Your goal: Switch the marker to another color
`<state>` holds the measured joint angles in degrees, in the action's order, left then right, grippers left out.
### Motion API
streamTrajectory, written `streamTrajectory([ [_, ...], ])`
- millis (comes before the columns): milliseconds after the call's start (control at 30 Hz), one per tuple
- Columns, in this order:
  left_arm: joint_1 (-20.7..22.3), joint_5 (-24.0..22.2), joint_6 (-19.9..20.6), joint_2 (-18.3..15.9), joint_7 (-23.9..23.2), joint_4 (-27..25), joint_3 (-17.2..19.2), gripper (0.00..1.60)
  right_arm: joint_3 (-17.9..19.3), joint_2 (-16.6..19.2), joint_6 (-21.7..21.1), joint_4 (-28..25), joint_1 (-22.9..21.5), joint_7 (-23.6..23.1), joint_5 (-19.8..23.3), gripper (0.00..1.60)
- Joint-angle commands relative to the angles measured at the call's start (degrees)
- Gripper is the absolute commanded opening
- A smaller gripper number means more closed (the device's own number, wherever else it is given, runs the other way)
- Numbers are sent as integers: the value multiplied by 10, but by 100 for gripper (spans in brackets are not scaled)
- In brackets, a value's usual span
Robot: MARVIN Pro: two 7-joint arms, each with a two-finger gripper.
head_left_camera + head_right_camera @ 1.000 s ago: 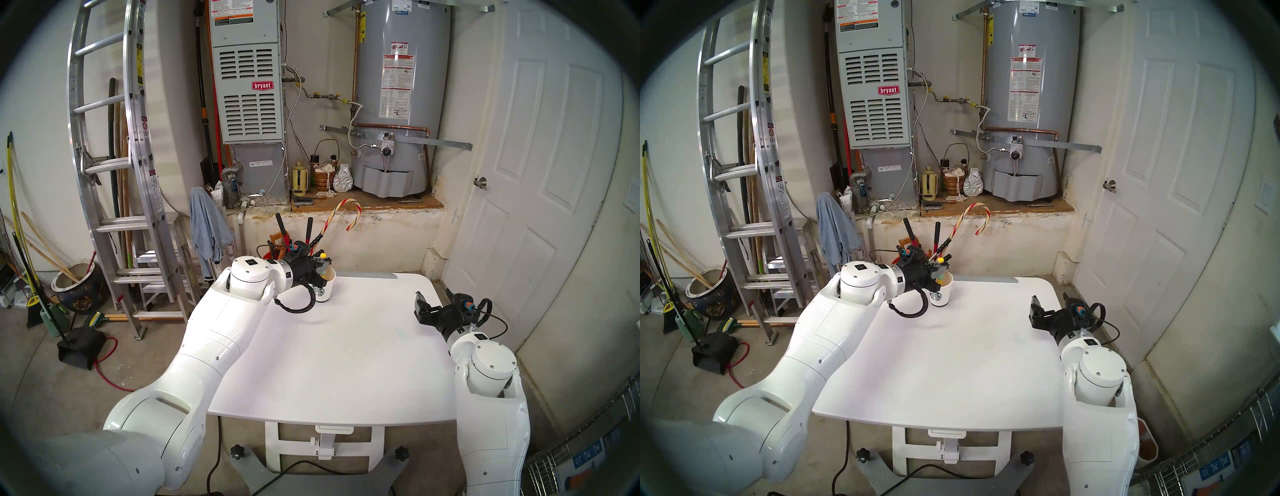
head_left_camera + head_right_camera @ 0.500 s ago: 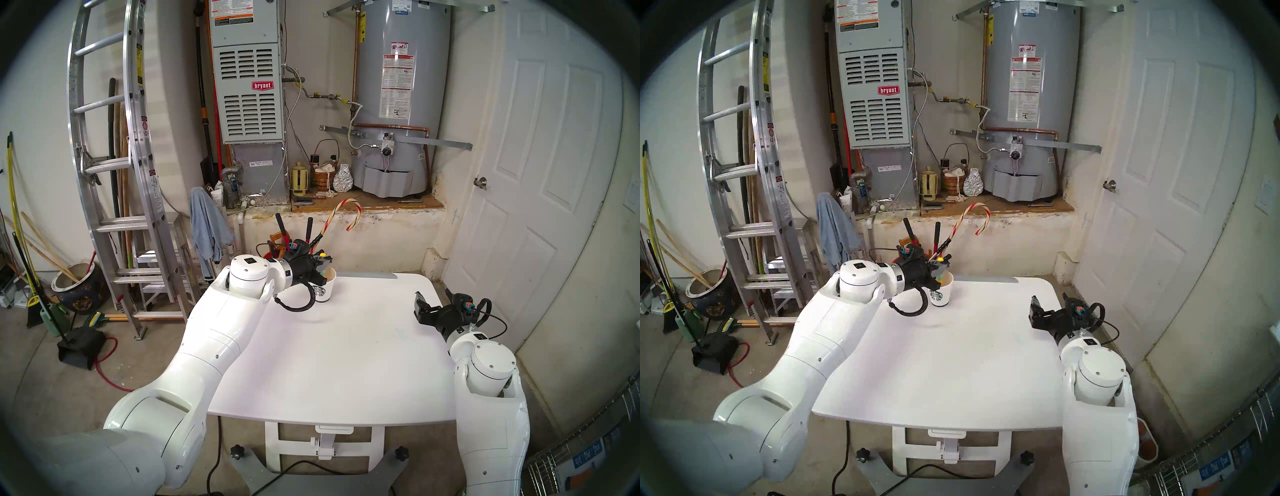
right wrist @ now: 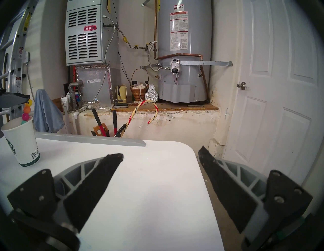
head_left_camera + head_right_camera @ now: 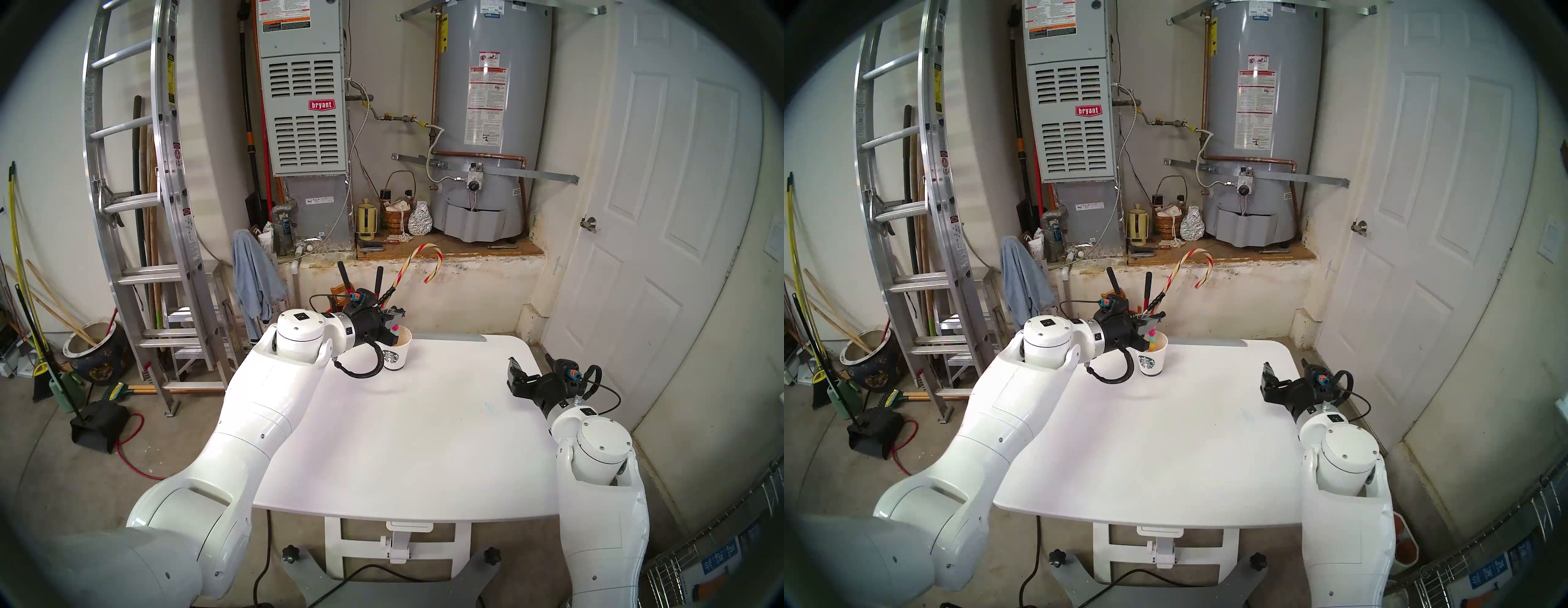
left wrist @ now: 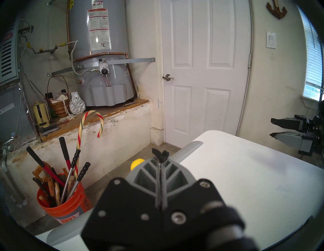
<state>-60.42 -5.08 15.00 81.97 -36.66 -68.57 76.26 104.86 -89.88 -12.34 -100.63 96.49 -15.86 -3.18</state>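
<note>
Right wrist view: the right gripper sits nearest, level above the near right part of the white table. Its jaws stand wide apart, with nothing between them. In the head views this gripper is well apart from the cup.

Farther along the table, near its far left edge, stands the paper cup, upright, with a green logo on its side. The marker rises from the cup: teal segment at the rim, then pink, orange and yellow upward. Its lower part is hidden inside the cup.

The left gripper is above the cup, reaching in from the left. Its jaws are pressed together on nothing, beside the top of the marker; in the left wrist view the fingers meet along one line, and the yellow segment shows just beside their left edge.

Beyond the table, on the floor, an orange bucket holds tool handles and a striped candy cane. Behind it stands a raised ledge carrying the grey water heater.
</note>
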Motion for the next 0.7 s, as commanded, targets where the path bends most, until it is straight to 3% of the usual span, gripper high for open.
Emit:
streamTrajectory([
  [0, 15, -12, -7, -10, 9, -41, 31, 18, -1, 2, 4, -8, -12, 1, 0, 160],
  [100, 17, -4, 0, -15, 19, -46, 35, 36, -5, -1, 2, -15, -11, 2, -1, 160],
  [200, 16, -7, 4, -18, 15, -53, 38, 18, -8, -2, 1, -19, -10, 2, -1, 160],
  [400, 14, -6, 18, -17, 14, -56, 34, 21, -10, -2, 1, -18, -8, 2, 0, 160],
  [433, 15, -4, 18, -17, 12, -53, 29, 40, -10, -3, 1, -21, -5, 3, 0, 160],
  [467, 15, -4, 18, -17, 12, -53, 29, 40, -10, -3, 1, -21, -5, 3, 0, 160],
  [500, 15, -4, 21, -17, 11, -52, 27, 61, -10, -3, 0, -23, -4, 3, 0, 160],
  [600, 13, -6, 25, -19, 4, -55, 22, 77, -9, -5, -4, -31, 3, 3, -1, 160],
  [667, 10, -5, 25, -21, 3, -59, 21, 78, -9, -5, -4, -33, 5, 4, -1, 160],
])
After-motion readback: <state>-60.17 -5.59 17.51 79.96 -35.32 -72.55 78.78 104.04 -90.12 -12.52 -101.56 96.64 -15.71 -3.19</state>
